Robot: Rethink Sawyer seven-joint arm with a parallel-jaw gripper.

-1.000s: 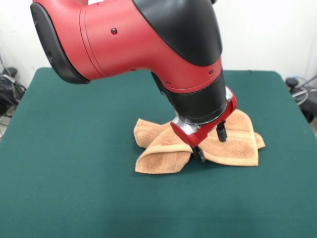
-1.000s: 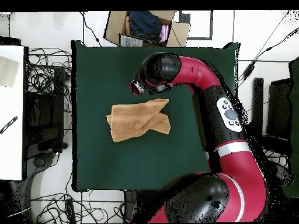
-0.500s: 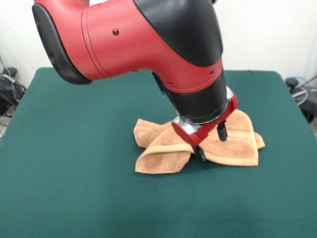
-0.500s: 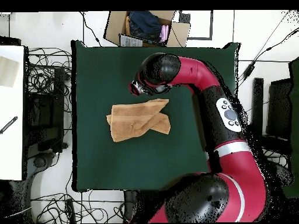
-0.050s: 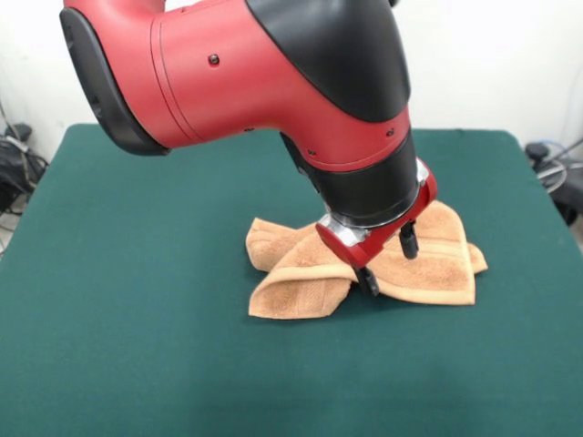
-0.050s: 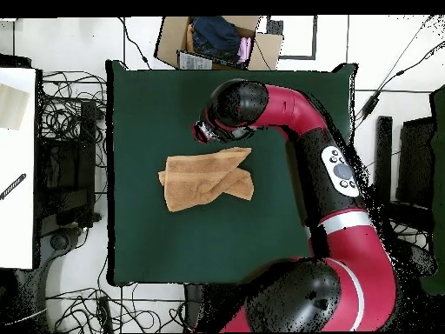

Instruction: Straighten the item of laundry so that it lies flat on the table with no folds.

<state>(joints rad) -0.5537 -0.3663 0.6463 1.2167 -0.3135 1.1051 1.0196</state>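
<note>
The item of laundry (image 5: 301, 287), a light orange-tan towel, lies bunched near the middle of the green table (image 5: 137, 346). One flap is folded diagonally over the rest, and a ribbed band shows on its right half. My gripper (image 5: 389, 262) hangs low just past the towel's edge, open, its two black fingers (image 5: 408, 242) spread apart with nothing between them. From overhead the towel (image 6: 204, 181) is a folded wedge and the gripper (image 6: 205, 130) shows just past its upper edge. The arm's bulk hides part of the towel's far side in the front view.
Bare green table (image 6: 148, 104) surrounds the towel on all sides. Off the table, an open cardboard box (image 6: 217, 39) sits beyond one edge, a white bench (image 6: 17, 165) beyond another, with cables (image 6: 74, 113) between.
The arm has shifted only very slightly. The towel keeps the same folds and the gripper stays open.
</note>
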